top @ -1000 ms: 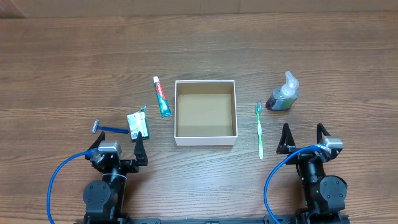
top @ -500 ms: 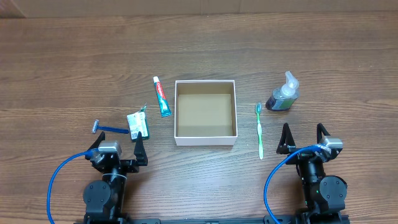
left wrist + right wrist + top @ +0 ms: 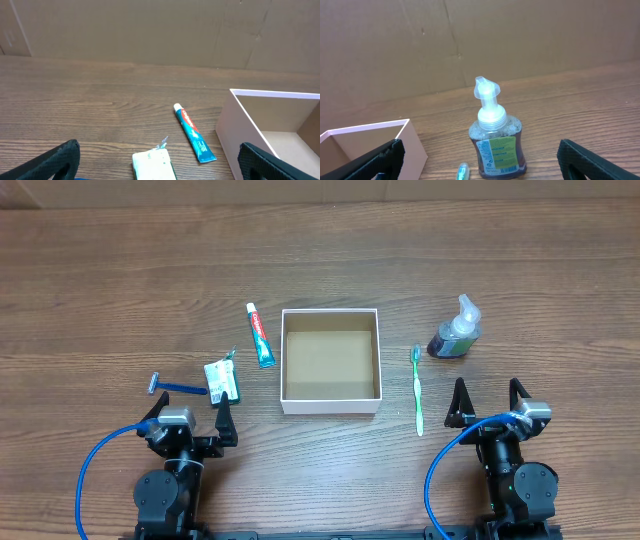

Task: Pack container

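Note:
The container (image 3: 331, 404), a square white box with a brown inside, sits empty mid-table; its wall shows in the left wrist view (image 3: 235, 135) and the right wrist view (image 3: 370, 137). Left of it lie a toothpaste tube (image 3: 260, 335), (image 3: 194, 133), a small white-green packet (image 3: 221, 379), (image 3: 153, 165) and a blue razor (image 3: 177, 388). Right of it lie a green toothbrush (image 3: 418, 389), (image 3: 462, 172) and a soap pump bottle (image 3: 456, 330), (image 3: 495, 137). My left gripper (image 3: 188, 418) is open and empty just near of the packet. My right gripper (image 3: 487, 402) is open and empty near of the bottle.
A cardboard wall (image 3: 150, 30) stands along the table's far edge. Blue cables (image 3: 95, 470) loop beside both arm bases at the near edge.

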